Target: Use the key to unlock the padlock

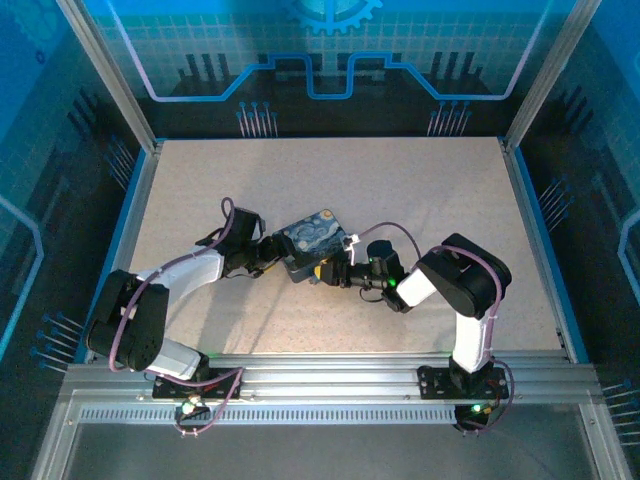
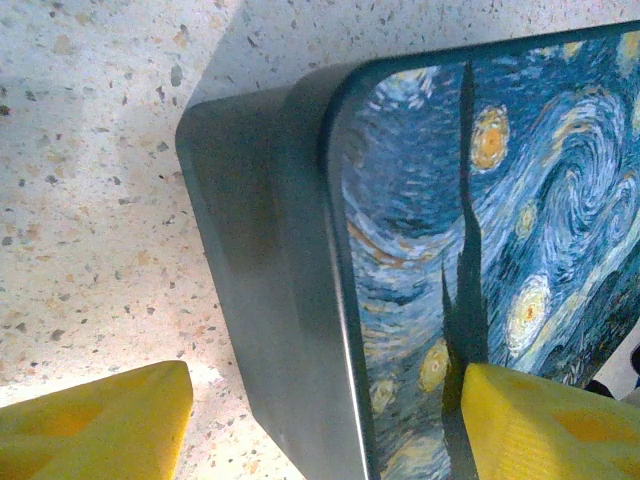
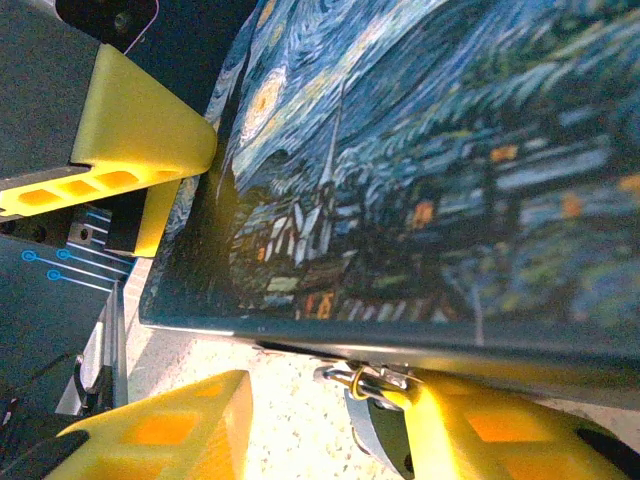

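Right gripper (image 3: 328, 395) spread, not yet pinching; padlock (image 3: 372, 420) hangs under tin (image 3: 420, 180) rim at 6 o'clock, off-centre between the jaws. Best to centre on it and close slowly, I judge. Left gripper (image 2: 325, 400) beyond, at tin's 8 o'clock, spread astride its wall. Count: one padlock, one tin, two grippers.

Speckled table (image 1: 420, 190), painted tin (image 1: 308, 240) seemingly flat

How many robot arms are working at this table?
2: the left arm reaches toward the painted tin from the left, the right arm from the right.
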`<state>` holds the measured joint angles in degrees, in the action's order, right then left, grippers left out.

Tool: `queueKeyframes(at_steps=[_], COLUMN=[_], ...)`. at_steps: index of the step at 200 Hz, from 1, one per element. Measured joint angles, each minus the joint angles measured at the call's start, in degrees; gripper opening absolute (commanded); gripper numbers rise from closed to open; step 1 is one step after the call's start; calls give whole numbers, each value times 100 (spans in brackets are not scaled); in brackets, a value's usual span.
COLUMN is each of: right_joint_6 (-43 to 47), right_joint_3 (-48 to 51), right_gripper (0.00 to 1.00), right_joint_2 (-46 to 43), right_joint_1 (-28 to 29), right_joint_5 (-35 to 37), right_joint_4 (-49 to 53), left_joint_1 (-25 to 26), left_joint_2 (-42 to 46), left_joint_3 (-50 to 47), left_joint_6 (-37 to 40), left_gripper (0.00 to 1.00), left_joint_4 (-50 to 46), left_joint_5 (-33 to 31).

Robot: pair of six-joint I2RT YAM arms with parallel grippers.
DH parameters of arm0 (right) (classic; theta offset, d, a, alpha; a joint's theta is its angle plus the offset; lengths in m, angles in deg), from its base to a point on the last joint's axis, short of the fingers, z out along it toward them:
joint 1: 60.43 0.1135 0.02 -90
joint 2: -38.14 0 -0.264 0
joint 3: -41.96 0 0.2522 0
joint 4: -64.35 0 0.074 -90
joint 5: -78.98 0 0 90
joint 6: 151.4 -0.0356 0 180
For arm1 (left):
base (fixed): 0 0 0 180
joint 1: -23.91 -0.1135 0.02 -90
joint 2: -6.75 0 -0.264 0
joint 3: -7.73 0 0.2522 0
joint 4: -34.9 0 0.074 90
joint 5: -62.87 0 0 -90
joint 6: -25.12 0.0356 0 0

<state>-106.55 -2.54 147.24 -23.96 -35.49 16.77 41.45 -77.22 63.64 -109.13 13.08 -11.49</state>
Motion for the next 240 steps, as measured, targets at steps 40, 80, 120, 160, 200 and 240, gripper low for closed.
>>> queueKeyframes(at_steps=[40,80,120,160,200,240], right_joint_6=[-4,44,48,39,17,-90], right_joint_3=[11,42,68,72,94,160], right_gripper=[31,21,13,8,5,4], right_joint_2=[9,13,13,13,11,9], right_joint_1=[0,-2,-7,-4,-4,-7], right_joint_5=[4,85,149,160,190,223], right_joint_4=[46,81,116,133,127,28], left_joint_1=[2,11,15,15,20,28], left_joint_2=[20,26,48,79,81,153], left_joint_3=[-31,-37,-61,-74,-76,-140], left_joint_6=[-46,-46,-66,-68,-68,-68], left_gripper=[72,72,72,72,72,72], left_joint_4=[20,24,44,44,44,46], left_joint_5=[0,-2,-55,-87,-96,-127])
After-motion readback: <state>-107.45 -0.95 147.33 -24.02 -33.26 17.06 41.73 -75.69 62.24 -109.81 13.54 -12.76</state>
